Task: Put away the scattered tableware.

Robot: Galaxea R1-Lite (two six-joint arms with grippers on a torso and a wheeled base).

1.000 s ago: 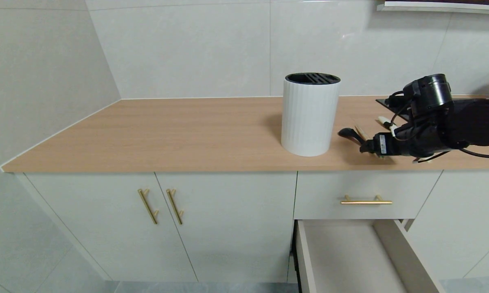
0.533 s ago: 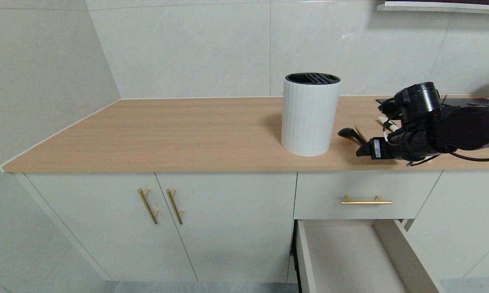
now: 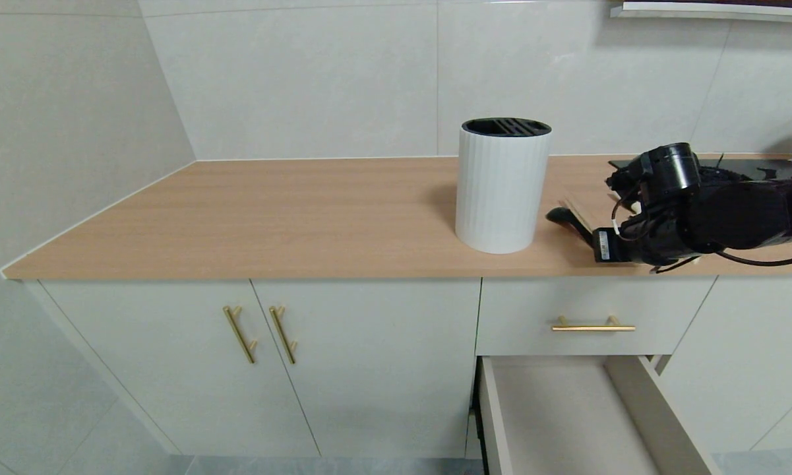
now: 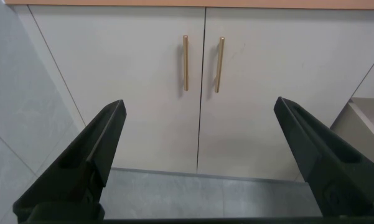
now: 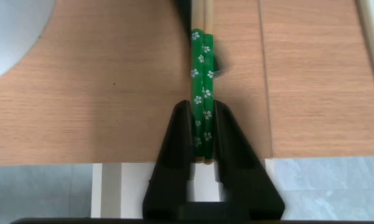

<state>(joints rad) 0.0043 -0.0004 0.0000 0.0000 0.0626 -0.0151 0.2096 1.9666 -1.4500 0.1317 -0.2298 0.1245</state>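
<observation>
Two green-ended chopsticks [image 5: 202,62] lying on the countertop [image 3: 303,211] just right of one white slotted holder [image 3: 502,187], right gripper [image 5: 203,115] clamped on both, left gripper [image 4: 200,109] spread wide before two cabinet doors [image 4: 143,93] below and left of the holder

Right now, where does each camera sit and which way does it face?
Head: high, facing forward and down at the counter, holder and open drawer; right arm at the right.
Left wrist: low, facing the cabinet doors; open left gripper frames them.
Right wrist: above the counter edge, looking down; right gripper shut on chopsticks.
Shared: head and left wrist both show the doors' gold handles.
</observation>
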